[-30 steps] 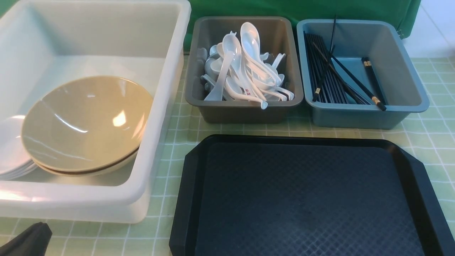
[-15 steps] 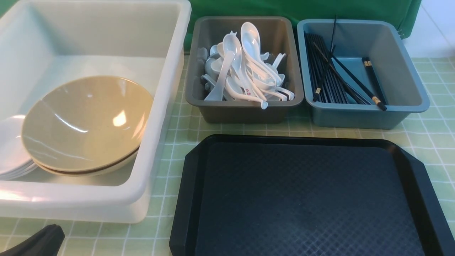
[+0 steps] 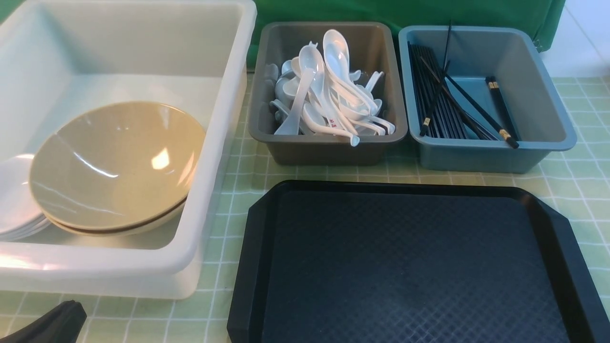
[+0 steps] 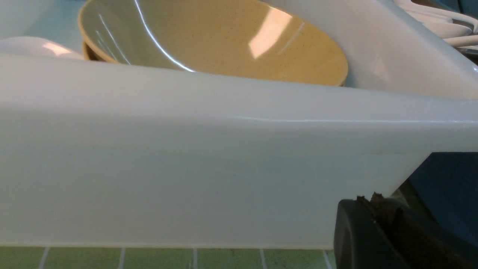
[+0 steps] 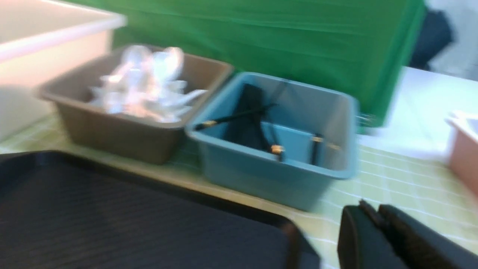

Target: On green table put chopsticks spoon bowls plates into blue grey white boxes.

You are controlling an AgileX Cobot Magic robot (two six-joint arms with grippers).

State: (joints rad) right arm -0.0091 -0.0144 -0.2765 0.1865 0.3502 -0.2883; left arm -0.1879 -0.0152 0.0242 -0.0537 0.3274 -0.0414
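Observation:
The white box [image 3: 190, 247] at the left holds stacked tan bowls [image 3: 114, 162] and white plates [image 3: 12, 209]. The grey box [image 3: 329, 150] holds several white spoons [image 3: 329, 90]. The blue box [image 3: 495, 155] holds several black chopsticks [image 3: 443, 100]. My left gripper [image 3: 62, 314] is shut and empty, low at the front left, just before the white box's near wall [image 4: 186, 168]; the bowl [image 4: 224, 37] shows over that wall. My right gripper [image 5: 373, 213] is shut and empty, right of the black tray, out of the front view; the blue box [image 5: 276, 175] lies beyond it.
A black tray [image 3: 410, 267] fills the front middle and right of the green checked table [image 3: 228, 166], with nothing on it. A green cloth [image 3: 405, 12] hangs behind the boxes. A pinkish box edge [image 5: 465, 149] shows in the right wrist view.
My left gripper has moved a little to the right along the front edge, then held still. The right wrist view is blurred by motion.

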